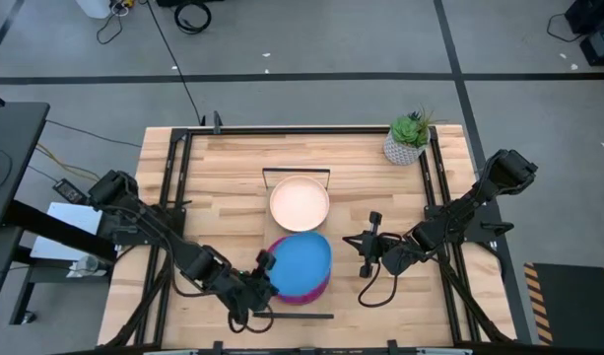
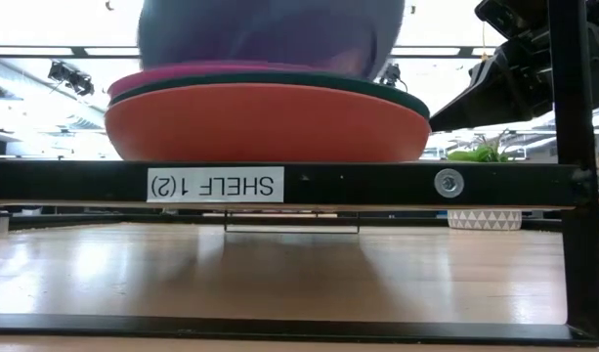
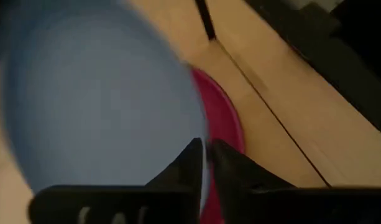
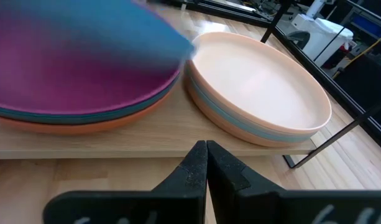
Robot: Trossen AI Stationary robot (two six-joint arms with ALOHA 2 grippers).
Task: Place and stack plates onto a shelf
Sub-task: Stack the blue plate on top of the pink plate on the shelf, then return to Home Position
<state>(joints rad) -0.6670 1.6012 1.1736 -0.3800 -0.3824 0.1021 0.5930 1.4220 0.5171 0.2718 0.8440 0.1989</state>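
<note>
A blue plate [image 1: 303, 258] sits tilted over a stack of pink [image 4: 66, 74], teal and orange [image 2: 270, 127] plates on the near part of the light-wood shelf [image 4: 146, 140]. My left gripper [image 1: 266, 266] is at the blue plate's left side, shut on its rim. Farther along the shelf a cream plate [image 1: 300, 202] tops a second stack with a light blue plate beneath it. My right gripper [image 1: 353, 242] hovers right of the shelf, shut and empty, pointing toward the plates. My left gripper pinches the blue plate's rim [image 3: 196, 124] between its two fingers, coming in from the table's left and near side. The plate is tilted above the pink plate [image 3: 224, 118]. Whether its far edge rests on the stack, I cannot tell.
A small potted green plant [image 1: 410, 138] stands at the table's far right corner. Black frame rails run along both sides of the slatted tabletop [image 1: 223, 197]. The shelf's black end rail [image 2: 377, 183] bears a label. Bare wood lies left and right of the shelf.
</note>
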